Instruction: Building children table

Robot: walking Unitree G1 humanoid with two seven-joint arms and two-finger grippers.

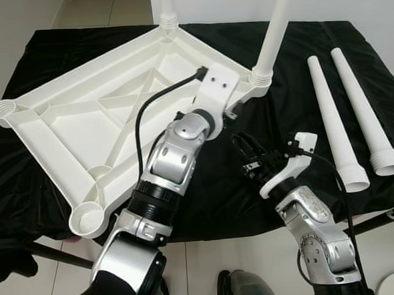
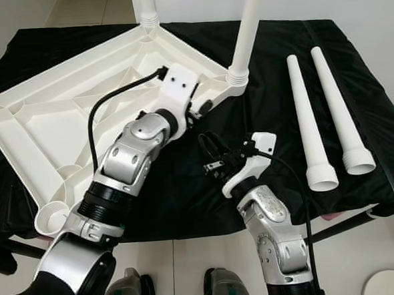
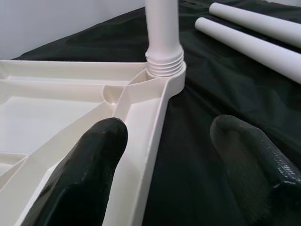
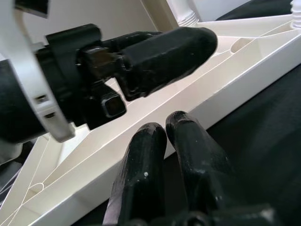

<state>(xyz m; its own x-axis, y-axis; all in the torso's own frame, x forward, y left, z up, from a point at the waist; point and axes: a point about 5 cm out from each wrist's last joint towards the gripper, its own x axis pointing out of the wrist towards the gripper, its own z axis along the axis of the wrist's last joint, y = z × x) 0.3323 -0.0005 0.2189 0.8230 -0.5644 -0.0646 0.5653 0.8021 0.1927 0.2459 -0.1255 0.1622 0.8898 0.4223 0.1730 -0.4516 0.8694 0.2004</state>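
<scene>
Tabletop: white ribbed plastic tabletop (image 1: 82, 121) inverted, sockets up for legs.
Left gripper (image 3: 160, 155): released, straddling rim.
Right gripper (image 4: 164, 141): clenched, empty.

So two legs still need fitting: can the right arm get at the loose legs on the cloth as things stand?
Probably yes. The right gripper, fingers shut, hovers over bare black cloth, and the two loose legs lie on its own side with nothing between. The left gripper straddles the tabletop rim, out of the way.
</scene>
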